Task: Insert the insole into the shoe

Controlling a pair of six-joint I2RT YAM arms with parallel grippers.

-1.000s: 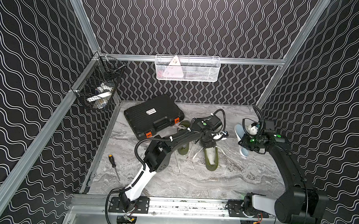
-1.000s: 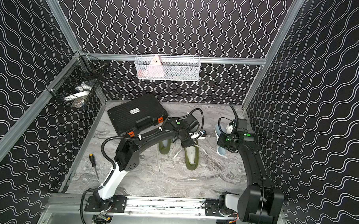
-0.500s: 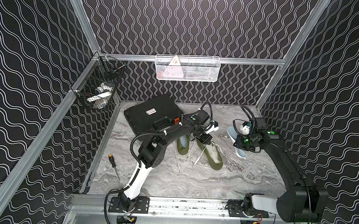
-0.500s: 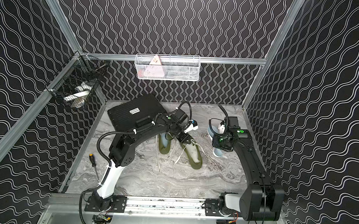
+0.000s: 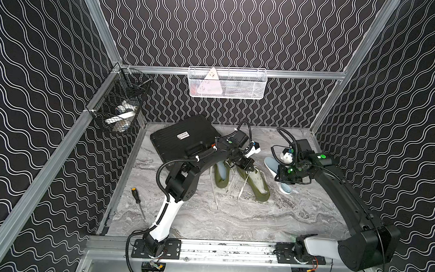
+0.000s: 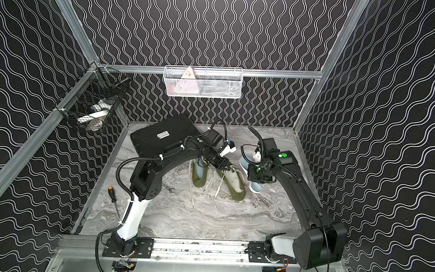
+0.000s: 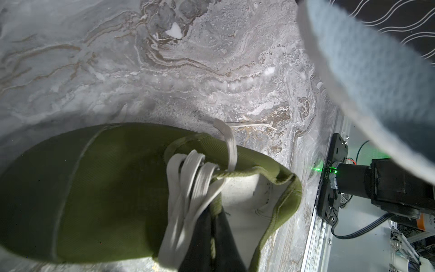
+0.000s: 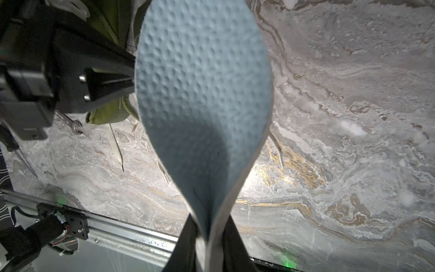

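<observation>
Clamping the shoe (image 7: 94, 188) at its laces, the left gripper (image 7: 213, 221) steadies the opening; beside it, the right gripper (image 8: 207, 245) pinches the insole (image 8: 202, 94), broad end foremost.

Evenly lit top views, unevenly lit wrist views, insole (image 8: 202, 94) blurred close-up

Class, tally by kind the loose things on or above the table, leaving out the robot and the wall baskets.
Olive shoes: 2
Insole outside a shoe: 1
Black case: 1
Screwdriver: 1
Wrench: 1
Total: 6
</observation>
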